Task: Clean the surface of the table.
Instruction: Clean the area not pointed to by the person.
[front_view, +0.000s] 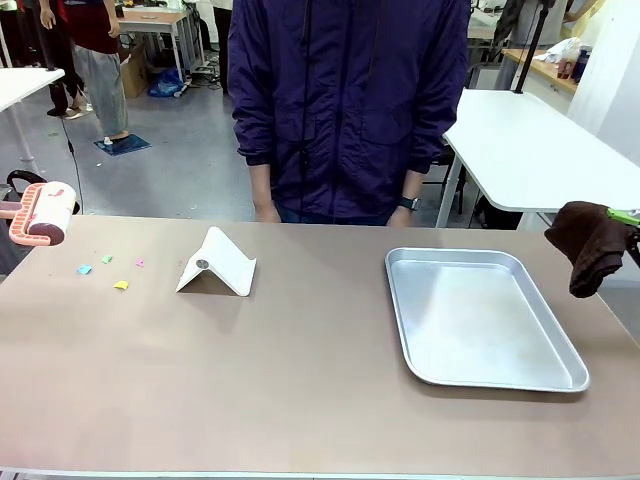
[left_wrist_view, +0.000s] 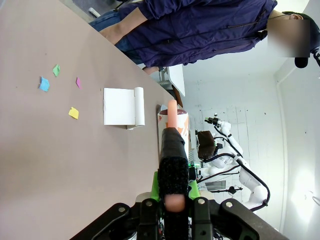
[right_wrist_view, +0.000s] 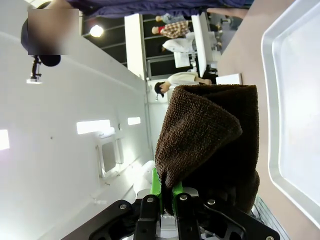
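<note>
Looks like a robotics lab or open workshop hall: brownish tabletop flanked by white work tables, grey hard floor, cardboard box beside a far desk, people standing about behind, white robot arm, bare white walls, bright light panels.

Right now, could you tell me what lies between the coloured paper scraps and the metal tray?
In the front view, a white folded stand sits between the scraps and the tray, on the table.
</note>
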